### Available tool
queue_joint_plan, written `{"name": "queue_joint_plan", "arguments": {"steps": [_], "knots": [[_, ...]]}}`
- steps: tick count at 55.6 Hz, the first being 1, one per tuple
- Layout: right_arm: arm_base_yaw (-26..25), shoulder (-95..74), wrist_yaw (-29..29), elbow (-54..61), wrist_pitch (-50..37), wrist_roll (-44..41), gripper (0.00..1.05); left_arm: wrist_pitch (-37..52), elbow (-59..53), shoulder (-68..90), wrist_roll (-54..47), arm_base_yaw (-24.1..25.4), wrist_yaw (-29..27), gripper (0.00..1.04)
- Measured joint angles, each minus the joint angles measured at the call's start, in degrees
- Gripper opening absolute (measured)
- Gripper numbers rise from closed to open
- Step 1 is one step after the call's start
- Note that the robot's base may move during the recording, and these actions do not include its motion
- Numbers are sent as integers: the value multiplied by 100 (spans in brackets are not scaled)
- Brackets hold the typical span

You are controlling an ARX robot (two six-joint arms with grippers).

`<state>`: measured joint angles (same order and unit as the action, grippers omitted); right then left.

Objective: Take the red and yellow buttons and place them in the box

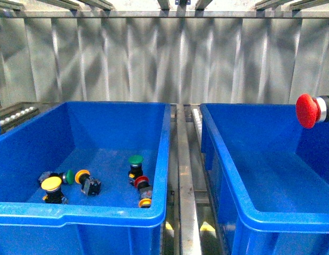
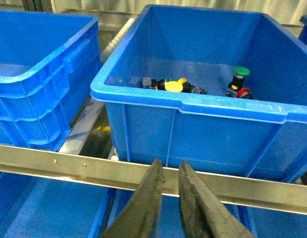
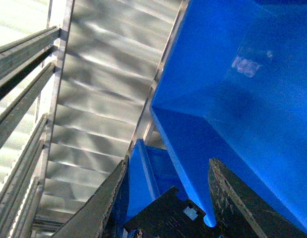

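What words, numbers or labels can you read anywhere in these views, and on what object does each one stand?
No text is readable in any view.
Pale patch on the blue bin's inner wall: too blurred to read.
Small white tag on the held red button's black body: too small to read.

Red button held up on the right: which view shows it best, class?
Front view: the red button shows its cap over the right bin. The right wrist view shows only what seems its black body in the right pincer; the left wrist view misses it.
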<state>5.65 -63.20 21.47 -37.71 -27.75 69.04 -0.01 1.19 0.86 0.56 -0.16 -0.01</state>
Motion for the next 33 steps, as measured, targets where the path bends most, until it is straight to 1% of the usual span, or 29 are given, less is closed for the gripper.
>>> {"name": "queue_joint_plan", "arguments": {"steps": [1,6,12,13,15,17,19,21,25,27,30,33], "knots": [[2,-2,7,0,0,-31,40,0,0,0,0,0,2,20],[24,-2,42,0,-4,-162,40,0,0,-2,0,0,2,33],[63,-4,35,7,-76,-254,40,-2,0,-2,0,0,2,56],[63,-4,35,9,-83,-254,40,-2,0,-2,0,0,2,56],[74,-4,20,31,-149,-254,40,-2,0,-2,0,0,2,64],[83,-4,17,46,-197,-258,40,-2,0,-2,0,0,2,69],[96,-4,15,59,-216,-271,40,-2,0,-2,0,0,2,77],[105,-7,15,66,-216,-273,40,-2,0,-2,0,0,2,81],[133,-7,15,72,-229,-273,40,-2,0,-2,0,0,2,96],[146,-7,17,74,-258,-273,40,-2,0,-2,-13,0,2,99],[162,-9,13,74,-315,-278,40,-2,0,-2,-11,0,2,96],[175,-9,2,74,-332,-295,40,-2,0,-2,-11,0,2,97]]}}
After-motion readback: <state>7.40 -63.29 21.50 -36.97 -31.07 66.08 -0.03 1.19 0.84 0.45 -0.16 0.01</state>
